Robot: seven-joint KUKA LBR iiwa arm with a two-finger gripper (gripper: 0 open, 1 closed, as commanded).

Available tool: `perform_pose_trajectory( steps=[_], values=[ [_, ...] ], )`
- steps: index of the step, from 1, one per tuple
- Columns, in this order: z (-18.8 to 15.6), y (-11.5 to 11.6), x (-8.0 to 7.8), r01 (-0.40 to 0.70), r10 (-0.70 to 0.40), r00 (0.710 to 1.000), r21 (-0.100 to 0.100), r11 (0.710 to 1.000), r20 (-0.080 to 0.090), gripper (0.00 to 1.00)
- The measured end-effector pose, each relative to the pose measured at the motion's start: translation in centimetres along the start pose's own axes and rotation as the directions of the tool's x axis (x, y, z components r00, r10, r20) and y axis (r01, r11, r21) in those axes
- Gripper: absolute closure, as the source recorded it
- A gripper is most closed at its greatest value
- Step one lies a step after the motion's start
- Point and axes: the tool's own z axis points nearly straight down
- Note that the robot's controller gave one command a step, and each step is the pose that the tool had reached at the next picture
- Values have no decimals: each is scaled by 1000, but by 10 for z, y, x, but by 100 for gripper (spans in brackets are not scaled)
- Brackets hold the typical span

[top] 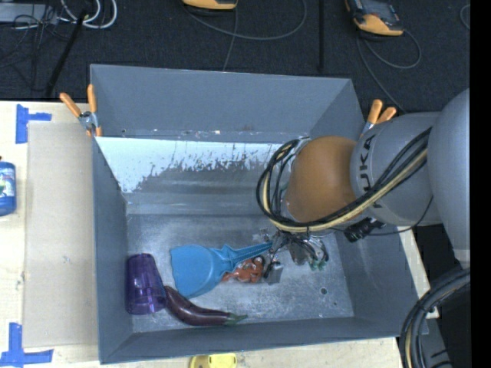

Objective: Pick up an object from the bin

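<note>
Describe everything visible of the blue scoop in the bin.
The blue scoop looks like smooth plastic, one bright blue throughout: a broad rounded bowl and a narrower handle. It lies flat on the bin floor, bowl to the view's left, handle running right and slightly up to the gripper; whether they touch I cannot tell. A dark purple eggplant lies along the bowl's lower edge, seemingly touching it. A small reddish-orange thing sits against the handle. A purple cup is close on the left.
</note>
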Motion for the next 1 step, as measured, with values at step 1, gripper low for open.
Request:
perform_pose_trajectory(
  steps=[1],
  values=[
    [-173,-7,-8,32,-32,999,2,999,7,100]
  ],
)
